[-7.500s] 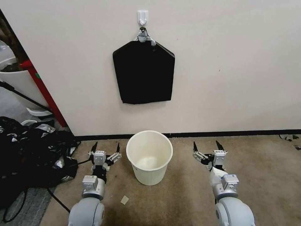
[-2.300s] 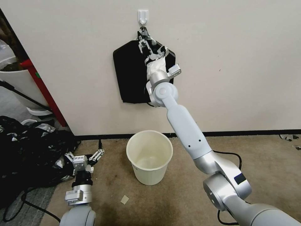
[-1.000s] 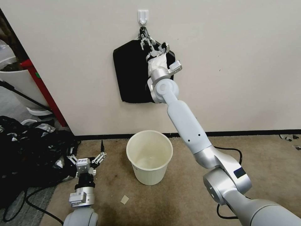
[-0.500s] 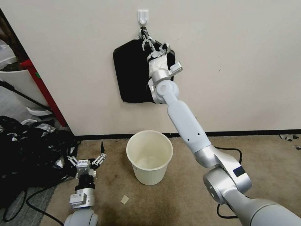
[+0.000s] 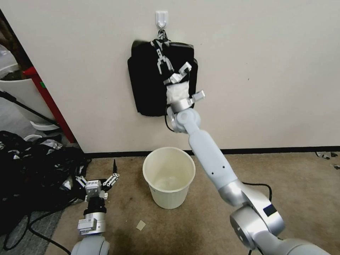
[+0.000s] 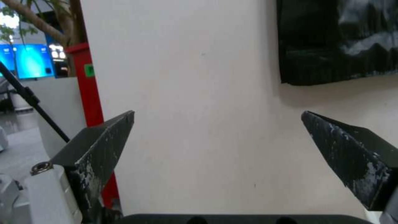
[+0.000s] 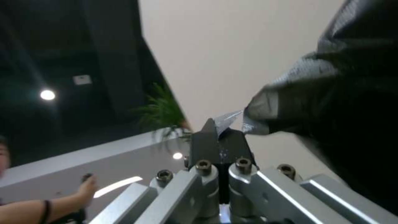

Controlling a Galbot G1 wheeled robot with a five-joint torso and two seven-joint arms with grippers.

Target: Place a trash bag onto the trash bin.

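R arm reaches up to the wall. R pincer (image 5: pixel 158 45) is pinched tight on the trash bag (image 5: pixel 161 78), right at its grey taped top, just under the white hook (image 5: pixel 161 18). In the R wrist view the two tips (image 7: pixel 218 137) are pressed together w/ a bit of shiny film stuck between them. The bag hangs flat on the wall, black, w/ its top edge lifted and bunched near the hook.

The trash bin (image 5: pixel 169 177) stands upright on the carpet floor (image 5: pixel 301 184), below the bag, close to the wall. It is cream-white w/ nothing inside.

L pincer (image 5: pixel 96 180) is held well above the floor, to the L of the bin and apart from it. Its fingers (image 6: pixel 97 152) are spread wide, holding nothing, and point at the wall.

A big pile of black plastic (image 5: pixel 33 170) lies on the floor, just beside the L pincer on its outer side.
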